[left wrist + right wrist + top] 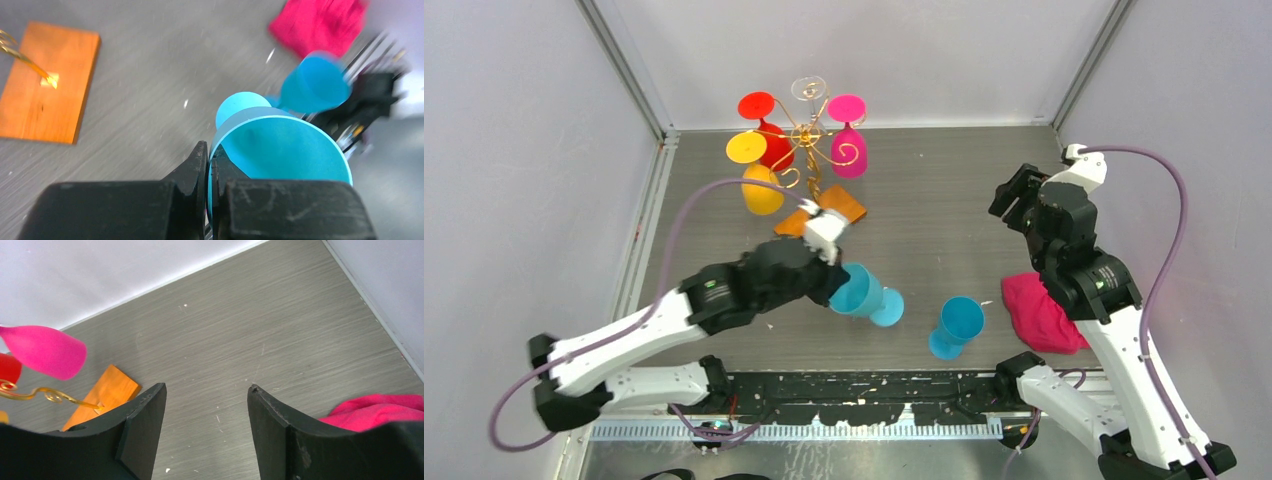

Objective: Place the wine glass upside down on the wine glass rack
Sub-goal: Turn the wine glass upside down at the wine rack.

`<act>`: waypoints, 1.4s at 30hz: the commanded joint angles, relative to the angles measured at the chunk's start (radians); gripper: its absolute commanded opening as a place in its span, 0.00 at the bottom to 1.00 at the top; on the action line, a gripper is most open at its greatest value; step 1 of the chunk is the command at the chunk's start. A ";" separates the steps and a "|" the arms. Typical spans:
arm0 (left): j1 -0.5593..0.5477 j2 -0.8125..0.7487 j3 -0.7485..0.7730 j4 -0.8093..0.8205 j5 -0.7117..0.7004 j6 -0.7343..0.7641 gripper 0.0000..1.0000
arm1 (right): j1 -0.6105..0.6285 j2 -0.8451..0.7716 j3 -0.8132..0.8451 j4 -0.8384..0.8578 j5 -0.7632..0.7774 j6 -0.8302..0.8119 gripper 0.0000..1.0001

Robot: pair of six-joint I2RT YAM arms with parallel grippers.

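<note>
My left gripper (836,285) is shut on the rim of a light blue wine glass (867,296), one finger inside the bowl and one outside; the glass is tilted with its foot toward the right. In the left wrist view the gripper (209,165) pinches the rim of that glass (280,145). The wine glass rack (807,150), gold wire on an orange wooden base (822,212), stands at the back with red, yellow, magenta and clear glasses hanging upside down. A second blue wine glass (954,326) stands on the table. My right gripper (1014,195) is open and empty, held above the table.
A crumpled pink cloth (1040,312) lies at the right by my right arm, and shows in the right wrist view (375,411). The magenta glass (45,350) and the rack's base (102,395) show there too. Grey walls enclose the table.
</note>
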 commanded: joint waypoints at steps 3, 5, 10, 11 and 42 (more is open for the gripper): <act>-0.005 -0.281 -0.097 0.366 -0.144 -0.128 0.01 | -0.004 -0.016 -0.007 0.136 -0.131 0.084 0.66; -0.005 -0.327 -0.127 0.450 -0.185 -0.147 0.01 | -0.005 -0.016 -0.024 0.193 -0.207 0.115 0.66; -0.005 -0.414 -0.228 0.678 -0.279 -0.212 0.01 | -0.004 -0.002 -0.051 0.311 -0.365 0.189 0.66; -0.005 -0.429 -0.254 0.721 -0.299 -0.232 0.01 | -0.005 0.005 -0.053 0.330 -0.394 0.205 0.66; -0.006 -0.429 -0.780 1.614 -0.625 -0.491 0.01 | 0.020 0.371 -0.422 1.625 -1.006 1.337 0.64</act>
